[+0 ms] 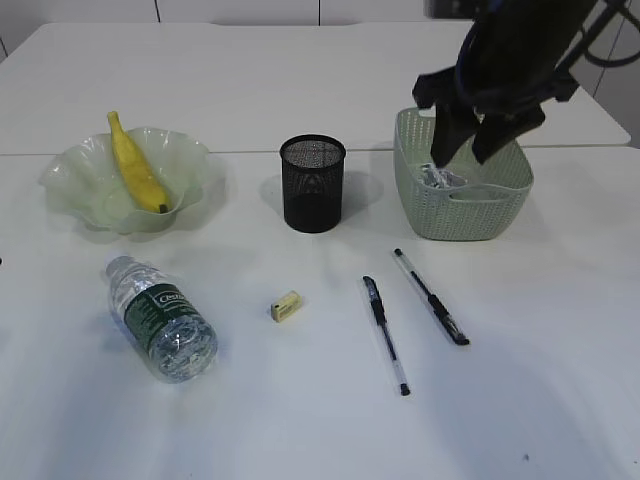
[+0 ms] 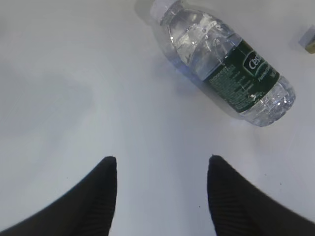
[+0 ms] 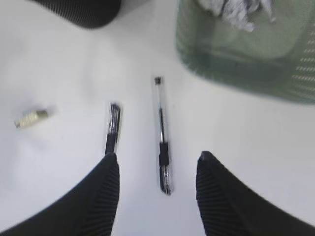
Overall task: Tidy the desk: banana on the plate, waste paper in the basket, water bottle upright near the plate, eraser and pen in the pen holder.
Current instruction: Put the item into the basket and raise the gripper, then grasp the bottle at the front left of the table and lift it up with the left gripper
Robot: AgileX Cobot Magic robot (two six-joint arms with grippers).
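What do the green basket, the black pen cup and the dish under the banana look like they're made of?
Basket: likely matte molded plastic, with a woven-pattern perforated wall. Pen cup: apparently black wire mesh, see-through grid. Dish: translucent pale green with a ruffled rim, glossy; glass or plastic, unclear.

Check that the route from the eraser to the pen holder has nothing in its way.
Nothing visible blocks it. The eraser lies alone on bare desk, with open surface up to the pen holder; both pens lie off to the right.

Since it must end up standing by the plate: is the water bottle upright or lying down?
Lying down. The water bottle rests on its side on the desk, cap pointing toward the plate, base toward the camera.
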